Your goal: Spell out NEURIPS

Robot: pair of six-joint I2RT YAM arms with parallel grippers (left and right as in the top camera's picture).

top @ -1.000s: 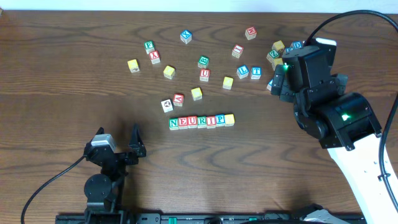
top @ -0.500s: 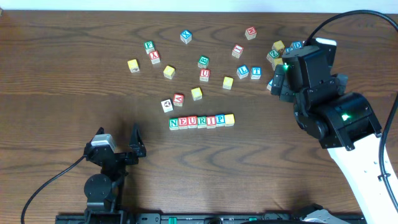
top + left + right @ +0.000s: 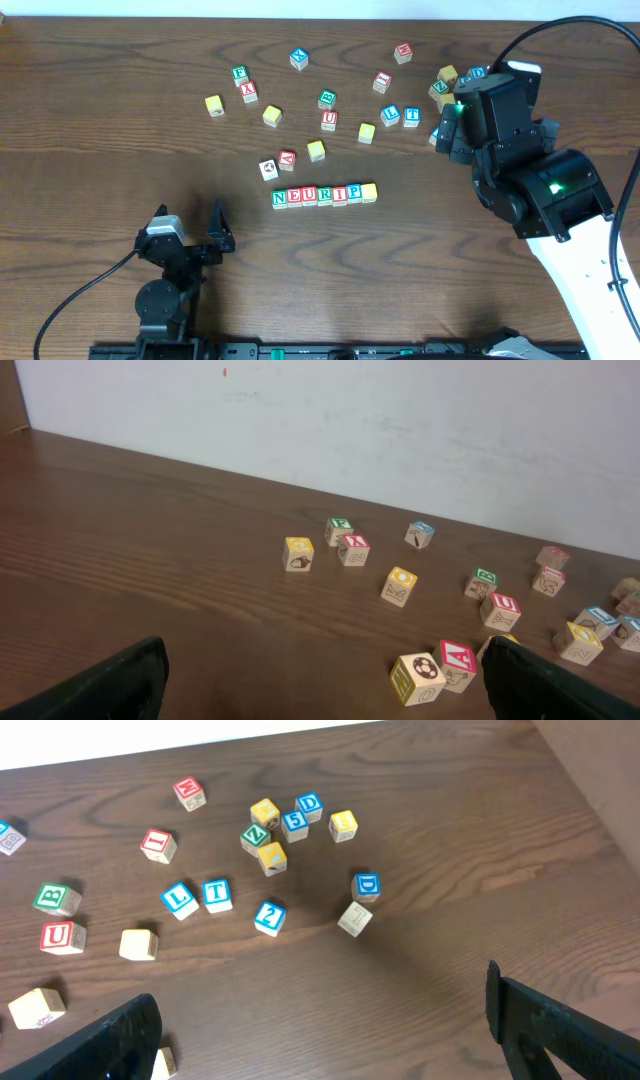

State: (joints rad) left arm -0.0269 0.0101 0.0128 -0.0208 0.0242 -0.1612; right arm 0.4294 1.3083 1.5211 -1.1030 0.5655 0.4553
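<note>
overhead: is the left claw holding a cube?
No, the left claw stands open with nothing between its fingers, apart from the row of cubes.

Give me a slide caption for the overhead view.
Row of cubes spelling NEURIP, yellow-faced cube at its end; loose cubes scattered beyond.

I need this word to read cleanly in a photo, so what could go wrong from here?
From overhead, the last cube in the NEURIP row shows a plain yellow top, so no S reads. Turning or swapping it could push the cubes packed beside it out of line. The open right hand hangs above a tight cluster of cubes. Reaching for one there could knock the others.
</note>
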